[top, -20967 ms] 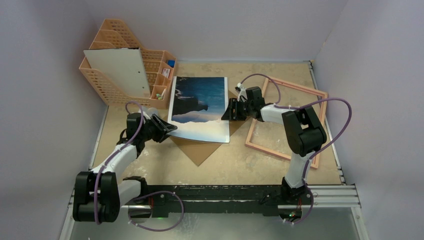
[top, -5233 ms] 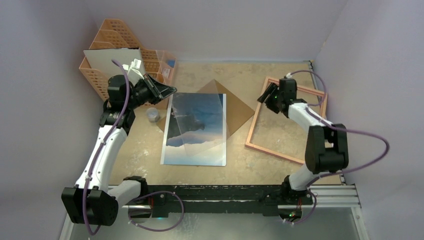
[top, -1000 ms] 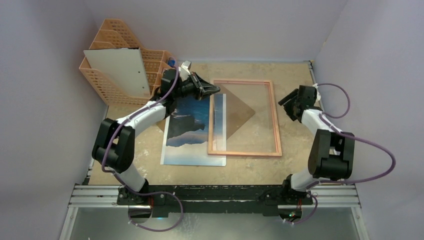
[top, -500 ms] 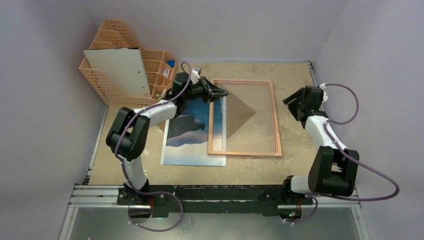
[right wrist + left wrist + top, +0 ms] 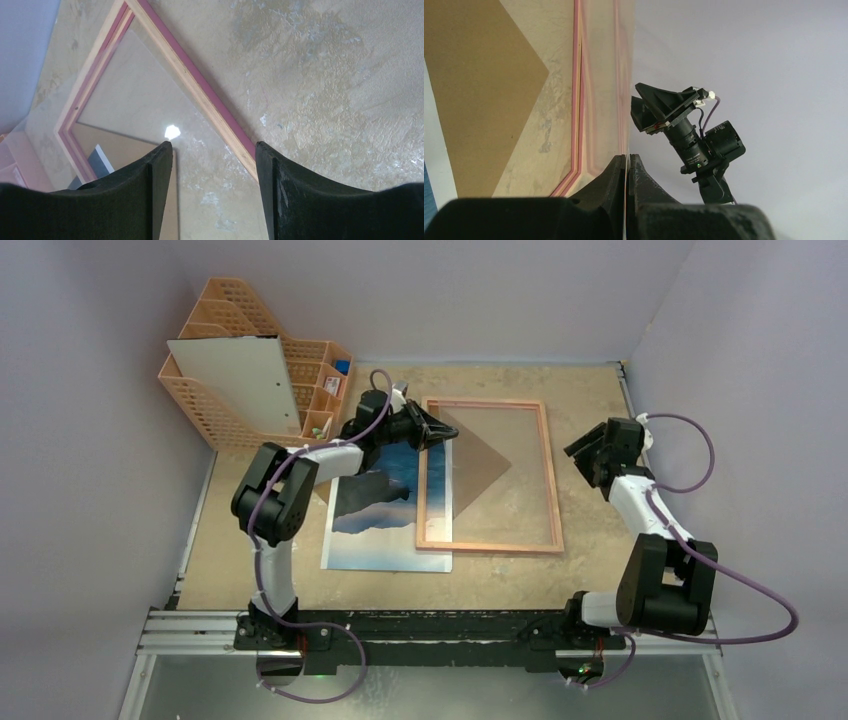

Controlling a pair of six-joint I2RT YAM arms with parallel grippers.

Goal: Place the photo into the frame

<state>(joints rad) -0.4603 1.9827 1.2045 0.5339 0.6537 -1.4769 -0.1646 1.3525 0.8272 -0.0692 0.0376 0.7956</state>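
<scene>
Desk [image 5: 600, 560]: sandy top, frame, photo and board flat on it.

Frame [image 5: 548, 480]: centre, slightly toward 3 o'clock, long axis 12 to 6.

Photo [image 5: 375, 530]: face up at 9 o'clock of frame, long axis also 12 to 6, parallel to it. Right strip tucked under frame's left rail, the rest outside the opening. Not yet in.

Board [image 5: 475, 465]: brown, seen as a triangle through frame opening, under frame.

Sheet [image 5: 600, 90]: thin, clear, edge-on in left wrist view, over frame's left rail near 11 o'clock corner.

Left pincer [image 5: 445, 432]: fully closed, pinching what looks like the sheet edge, at frame's 11 o'clock corner, just beside photo's top.

Right pincer [image 5: 582, 452]: fingers apart, nothing held, off frame's right rail at 3 o'clock, well apart from photo.

Key relation: photo at 9 o'clock side, so nearer left arm; whole frame between it and right pincer. Probably needs a sideways shift toward 3 o'clock, long axes kept parallel.
</scene>
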